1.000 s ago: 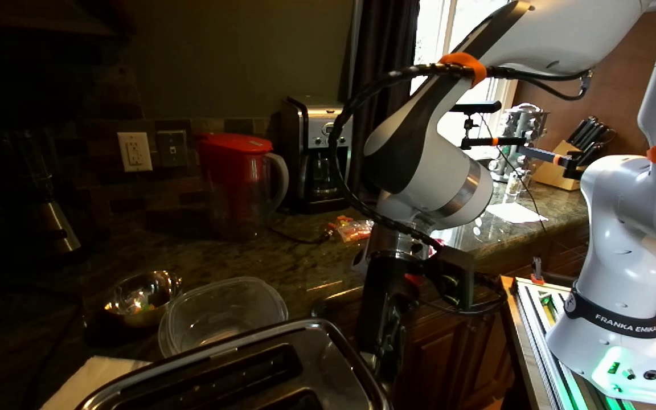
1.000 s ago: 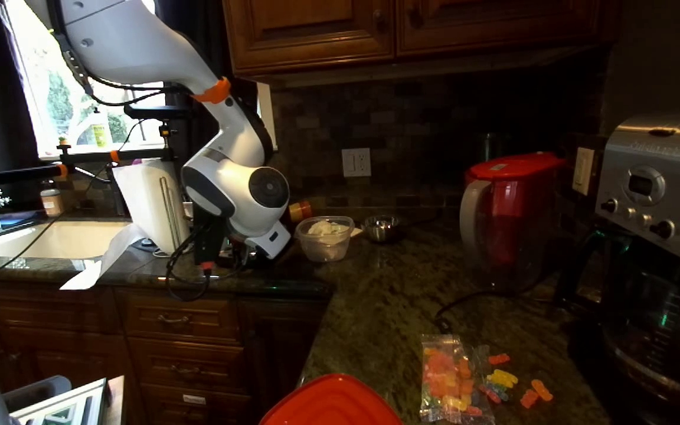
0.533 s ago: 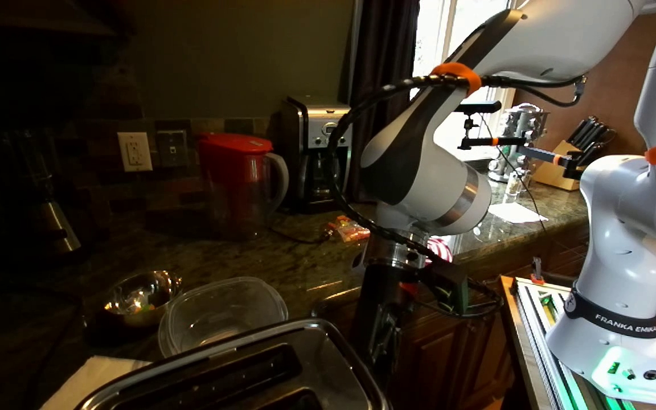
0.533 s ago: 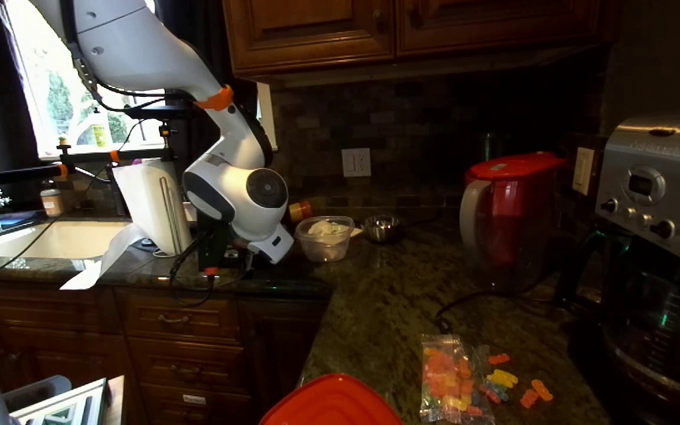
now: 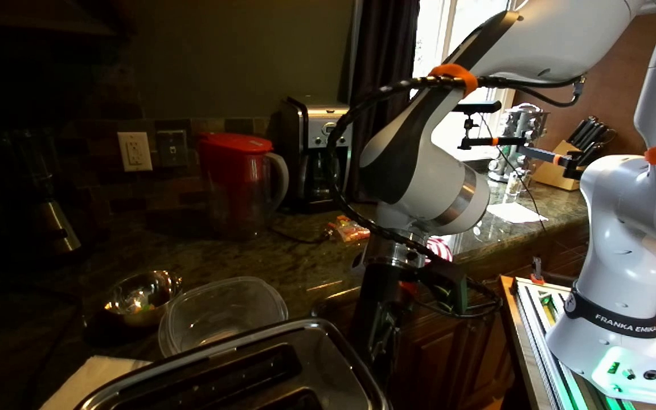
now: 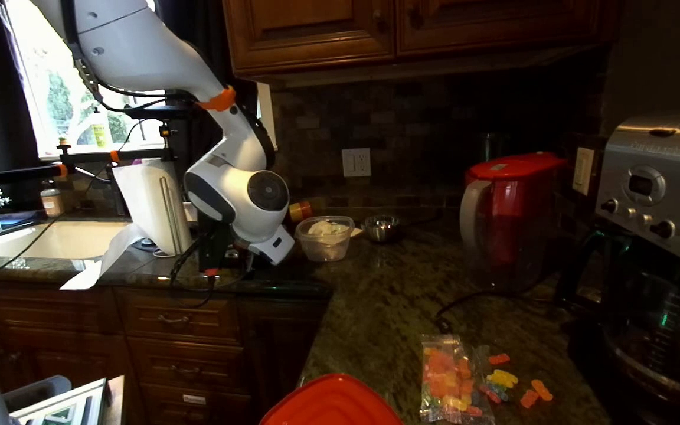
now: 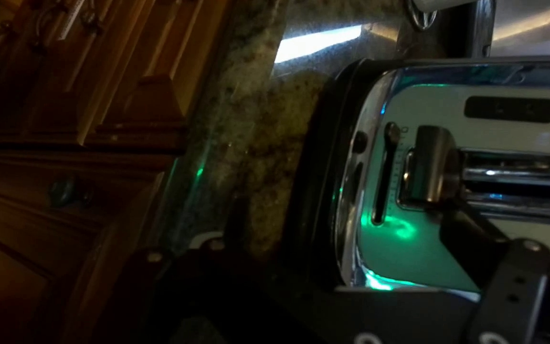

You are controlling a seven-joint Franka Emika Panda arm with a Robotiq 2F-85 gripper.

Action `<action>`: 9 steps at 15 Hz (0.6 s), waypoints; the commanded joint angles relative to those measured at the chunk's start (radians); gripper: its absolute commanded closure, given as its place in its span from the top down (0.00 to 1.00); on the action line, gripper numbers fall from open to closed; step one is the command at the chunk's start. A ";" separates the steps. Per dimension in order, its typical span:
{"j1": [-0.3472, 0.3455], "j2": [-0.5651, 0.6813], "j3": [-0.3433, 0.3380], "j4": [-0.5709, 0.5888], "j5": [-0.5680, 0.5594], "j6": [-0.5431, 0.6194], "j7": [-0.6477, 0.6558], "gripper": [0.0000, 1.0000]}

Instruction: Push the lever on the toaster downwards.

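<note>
The silver-grey toaster [image 5: 328, 359] with dark top slots stands at the bottom of an exterior view. In the wrist view its end panel [image 7: 413, 258] fills the right side. The toaster's lever [image 7: 431, 165] sits at the end of its track closest to the toaster's dark base [image 7: 306, 191]. My gripper [image 7: 346, 215] is open and holds nothing. One finger [image 7: 475, 234] has its tip against or very close to the lever's track side; contact is not certain. The opposite finger [image 7: 237, 224] is out past the toaster's base. In the other outside picture, the arm hides the toaster.
A clear plastic container [image 5: 231, 307] and a metal bowl [image 5: 143, 299] stand beside the toaster. A red pitcher [image 6: 517, 195] and a coffee maker [image 6: 659, 189] stand farther along. A paper towel roll [image 6: 154, 206] is behind the arm. Cabinets [image 7: 127, 95] drop below the counter edge.
The arm and gripper moved down a little and slightly sideways between one second and half a second ago. Since then they have hardly moved. The objects on the counter stay in place.
</note>
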 commanded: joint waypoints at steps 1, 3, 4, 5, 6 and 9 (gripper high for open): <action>-0.024 -0.068 -0.024 -0.054 0.065 -0.045 -0.079 1.00; -0.029 -0.122 -0.028 -0.094 0.075 -0.041 -0.072 1.00; -0.030 -0.147 -0.028 -0.112 0.078 -0.037 -0.071 1.00; -0.028 -0.174 -0.025 -0.135 0.073 -0.026 -0.053 1.00; -0.028 -0.197 -0.023 -0.151 0.079 -0.016 -0.049 1.00; -0.028 -0.255 -0.011 -0.180 0.195 0.059 -0.116 1.00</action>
